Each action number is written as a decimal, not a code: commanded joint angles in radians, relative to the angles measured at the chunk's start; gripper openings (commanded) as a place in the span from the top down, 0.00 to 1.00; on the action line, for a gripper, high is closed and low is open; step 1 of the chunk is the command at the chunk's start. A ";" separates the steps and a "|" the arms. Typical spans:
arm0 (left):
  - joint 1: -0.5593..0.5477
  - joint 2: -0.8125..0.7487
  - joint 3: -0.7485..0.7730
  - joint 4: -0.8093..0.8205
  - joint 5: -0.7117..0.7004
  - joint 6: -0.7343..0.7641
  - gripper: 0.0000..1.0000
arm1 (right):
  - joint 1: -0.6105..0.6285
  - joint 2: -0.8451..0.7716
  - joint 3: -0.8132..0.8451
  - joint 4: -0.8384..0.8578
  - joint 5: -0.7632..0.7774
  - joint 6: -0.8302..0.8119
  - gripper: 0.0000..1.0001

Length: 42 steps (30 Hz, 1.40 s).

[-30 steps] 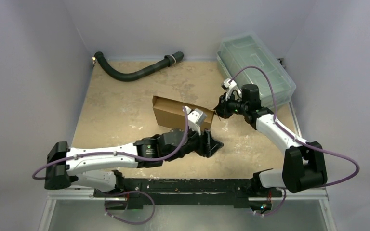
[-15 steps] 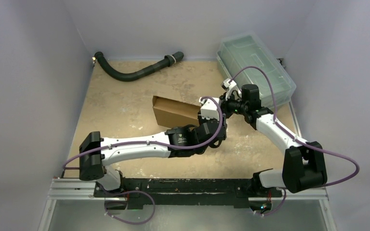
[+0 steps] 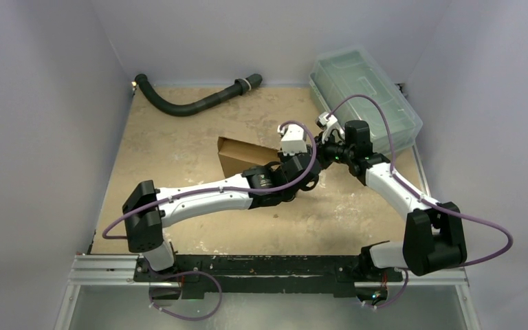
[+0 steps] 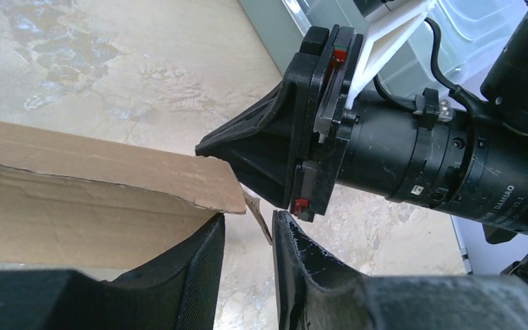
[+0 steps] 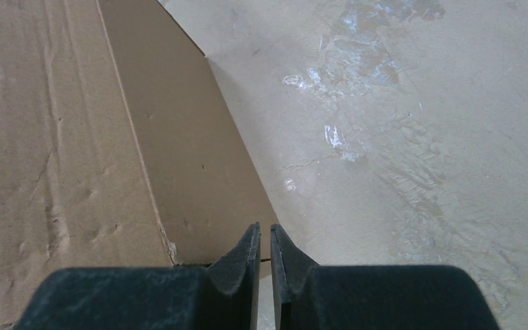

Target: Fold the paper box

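As it neared paper box [image 4: 75, 199] — left gripper [image 4: 247, 223] narrowed.

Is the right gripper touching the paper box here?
Touching. In the left wrist view the paper box corner lies flush against the fingers of the right gripper, no gap; the right wrist view shows those fingers closed at that corner.

We see a desk [image 3: 179, 158] with a tan top. It has pale worn patches, mostly near the middle and on the right half. Three things lie on it. A brown cardboard box [image 3: 237, 158], partly folded, sits near the middle with one wall raised. A black hose [image 3: 192, 106] lies curved along the far edge at the left. A clear bin [image 3: 364, 89] with a lid stands in the far right corner, well apart from the hose.
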 commanded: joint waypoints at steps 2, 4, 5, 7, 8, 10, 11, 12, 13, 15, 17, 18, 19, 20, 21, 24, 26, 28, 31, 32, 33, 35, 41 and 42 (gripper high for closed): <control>0.003 0.020 0.061 0.022 0.021 -0.023 0.71 | 0.003 -0.003 0.020 0.006 -0.006 -0.007 0.88; 0.003 0.031 0.068 0.024 0.024 -0.024 0.71 | 0.003 0.000 0.020 0.006 -0.008 -0.007 0.88; 0.004 0.036 0.072 0.023 0.026 -0.024 0.71 | 0.003 0.000 0.020 0.004 -0.008 -0.007 0.88; 0.004 0.045 0.080 0.023 0.031 -0.026 0.72 | 0.005 0.001 0.020 0.004 -0.008 -0.008 0.88; 0.003 0.048 0.082 0.023 0.035 -0.029 0.72 | 0.003 0.000 0.020 0.004 -0.008 -0.008 0.88; 0.003 0.054 0.082 0.022 0.037 -0.035 0.72 | 0.005 0.002 0.020 0.004 -0.008 -0.009 0.88; 0.004 0.056 0.082 0.020 0.037 -0.036 0.73 | 0.005 0.002 0.020 0.004 -0.008 -0.009 0.88; 0.003 0.057 0.082 0.017 0.037 -0.040 0.75 | 0.005 0.001 0.020 0.004 -0.008 -0.009 0.88; 0.003 0.058 0.081 0.015 0.037 -0.040 0.75 | 0.005 0.001 0.020 0.004 -0.008 -0.009 0.88; 0.003 0.060 0.080 0.014 0.038 -0.041 0.78 | 0.006 0.002 0.020 0.003 -0.009 -0.009 0.88; 0.003 0.060 0.079 0.013 0.037 -0.039 0.81 | 0.006 0.002 0.021 0.003 -0.009 -0.009 0.88; 0.003 0.060 0.080 0.013 0.037 -0.037 0.84 | 0.006 0.002 0.022 0.003 -0.009 -0.009 0.88; 0.003 0.060 0.081 0.013 0.036 -0.035 0.86 | 0.006 0.002 0.022 0.002 -0.009 -0.009 0.88; 0.003 0.060 0.080 0.012 0.033 -0.032 0.87 | 0.006 0.001 0.021 0.001 -0.009 -0.009 0.88; 0.003 0.060 0.080 0.012 0.032 -0.030 0.89 | 0.006 0.000 0.021 0.001 -0.009 -0.010 0.88; 0.003 0.057 0.079 0.008 0.031 -0.025 0.98 | 0.006 0.000 0.021 0.001 -0.009 -0.011 0.88; 0.003 0.052 0.076 0.009 0.030 -0.019 1.00 | 0.006 0.000 0.022 0.001 -0.009 -0.011 0.88; 0.003 0.044 0.073 0.007 0.026 -0.009 1.00 | 0.006 0.000 0.021 0.000 -0.009 -0.012 0.88; 0.003 0.027 0.068 0.005 0.029 0.012 1.00 | 0.007 0.002 0.021 0.000 -0.008 -0.015 0.88; 0.004 0.022 0.068 0.004 0.031 0.021 1.00 | 0.007 0.003 0.022 -0.002 -0.007 -0.016 0.88; 0.004 0.018 0.068 0.008 0.040 0.031 1.00 | 0.007 0.003 0.023 -0.003 -0.006 -0.018 0.88; 0.004 0.012 0.068 0.011 0.056 0.049 1.00 | 0.008 0.005 0.023 -0.004 -0.005 -0.020 0.88; 0.024 -0.006 0.062 0.013 0.131 0.084 1.00 | 0.010 0.007 0.023 -0.006 -0.003 -0.024 0.88; 0.028 -0.009 0.060 0.011 0.140 0.085 1.00 | 0.011 0.007 0.023 -0.007 -0.002 -0.026 0.88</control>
